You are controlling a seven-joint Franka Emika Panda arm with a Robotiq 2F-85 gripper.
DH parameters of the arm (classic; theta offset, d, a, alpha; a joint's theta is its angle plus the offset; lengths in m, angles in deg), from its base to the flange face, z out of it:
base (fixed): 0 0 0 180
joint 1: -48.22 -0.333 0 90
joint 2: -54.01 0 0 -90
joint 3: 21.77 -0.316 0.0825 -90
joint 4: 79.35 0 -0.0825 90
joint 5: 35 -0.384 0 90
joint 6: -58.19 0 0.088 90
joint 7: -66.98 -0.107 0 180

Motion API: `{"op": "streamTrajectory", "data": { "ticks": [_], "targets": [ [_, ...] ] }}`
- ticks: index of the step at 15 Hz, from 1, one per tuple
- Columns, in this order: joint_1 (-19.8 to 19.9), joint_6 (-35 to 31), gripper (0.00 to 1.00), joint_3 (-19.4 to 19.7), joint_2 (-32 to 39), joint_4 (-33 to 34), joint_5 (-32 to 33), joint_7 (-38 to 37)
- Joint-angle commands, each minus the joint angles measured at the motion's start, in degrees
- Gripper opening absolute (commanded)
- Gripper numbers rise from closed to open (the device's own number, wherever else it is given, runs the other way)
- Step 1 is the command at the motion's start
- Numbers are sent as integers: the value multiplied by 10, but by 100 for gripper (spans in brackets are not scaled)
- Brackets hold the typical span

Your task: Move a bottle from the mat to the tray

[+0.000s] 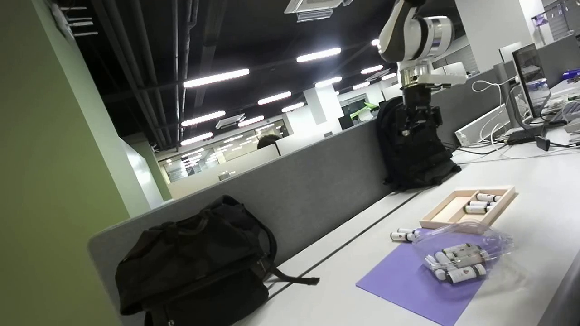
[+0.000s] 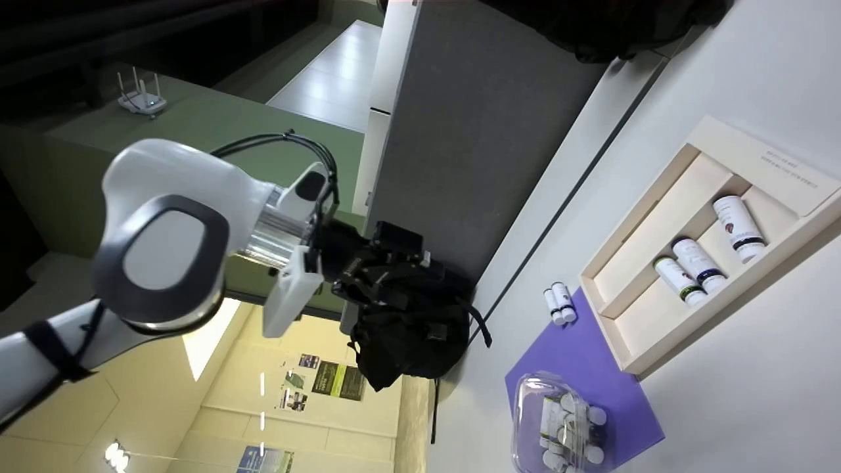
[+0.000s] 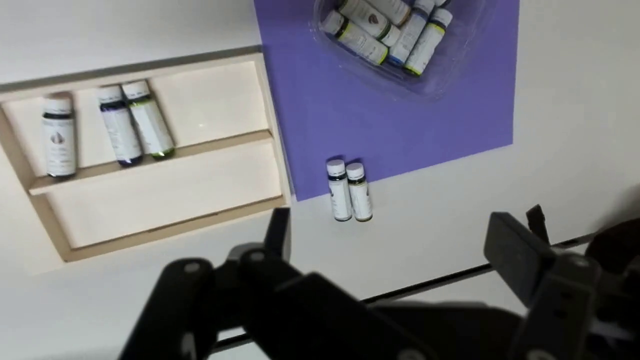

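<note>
The purple mat lies on the white table and also shows in the wrist view. Two small white-labelled bottles lie side by side across its edge near the tray, caps on the mat, bottoms on the table. The light-wood tray adjoins the mat; three bottles lie in one compartment, and the other compartment is bare. A clear plastic container on the mat holds several more bottles. My gripper is open, with nothing between its fingers, high above the table.
A black backpack leans against the grey partition; another stands behind the gripper. A dark seam runs along the table. A monitor and cables stand at the far end.
</note>
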Motion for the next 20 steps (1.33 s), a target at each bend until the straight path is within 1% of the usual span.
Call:
{"op": "streamTrajectory", "data": {
  "ticks": [1,3,4,5,7,9,12,16,20],
  "targets": [
    [-11,-64,100,-52,131,88,14,-19],
    [-18,-118,100,-75,202,131,53,-40],
    [-24,-134,100,-77,228,152,83,-72],
    [-2,-125,100,-91,168,88,54,-32],
    [-9,-147,100,-99,220,125,81,-58],
    [-8,-147,100,-99,236,142,86,-61],
    [-6,-147,100,-98,234,146,86,-61],
    [4,-173,100,-100,308,165,96,-65],
    [3,-207,100,-104,372,171,114,-77]
  ]
}}
